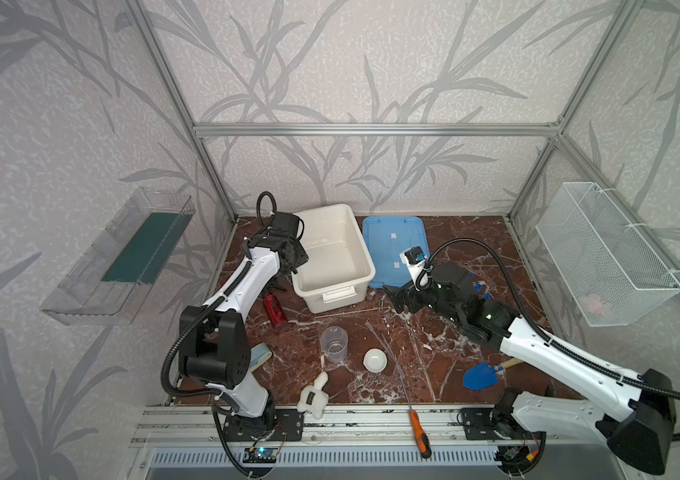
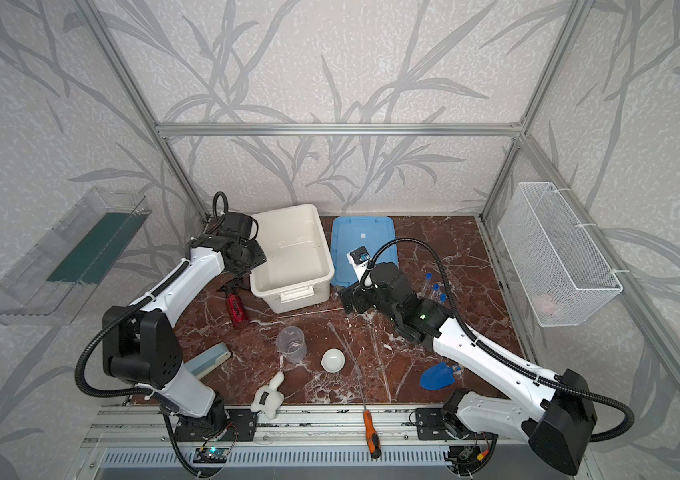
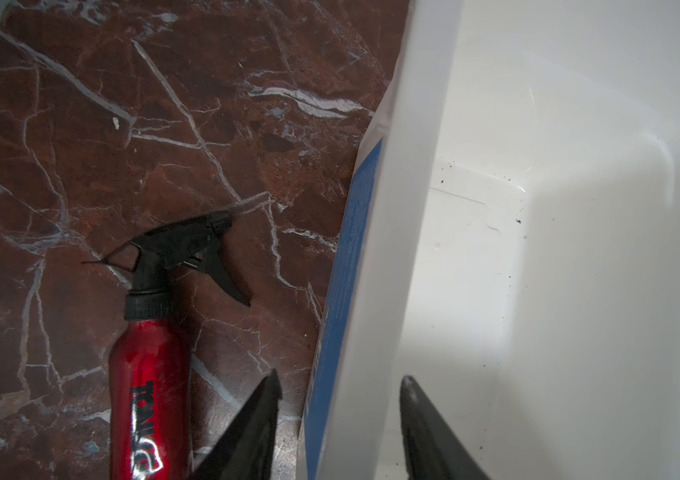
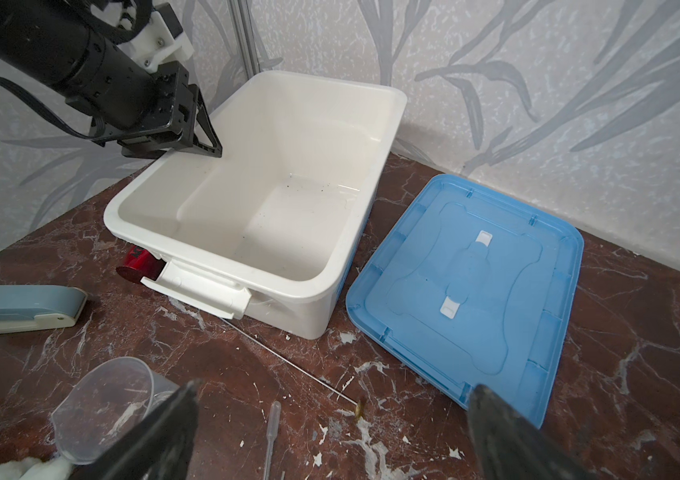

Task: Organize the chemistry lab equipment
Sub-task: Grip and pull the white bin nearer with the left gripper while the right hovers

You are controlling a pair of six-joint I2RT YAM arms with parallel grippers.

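white bin [image 1: 332, 253] far centre. left gripper [image 3: 340, 378] astride its left wall, jaws apart, not visibly clamped. right gripper [image 4: 337, 386] wide, empty. beaker [image 1: 334, 343], dish [image 1: 374, 359] near centre, unpacked. step, likely: bracing bin. next needs firm pinch on wall.

Soft even light; wrist views dimmer, end effector tips blurred.

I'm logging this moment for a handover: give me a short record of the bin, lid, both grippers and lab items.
white bin: uncovered, on the table
blue lid: flat on the table beside the bin
left gripper: jaws astride the bin's side wall, not clamped
right gripper: open, empty, above the table near the lid
beaker: upright on the table
dish: beside the beaker, apart from it
test tubes: blue-capped, right of the lid
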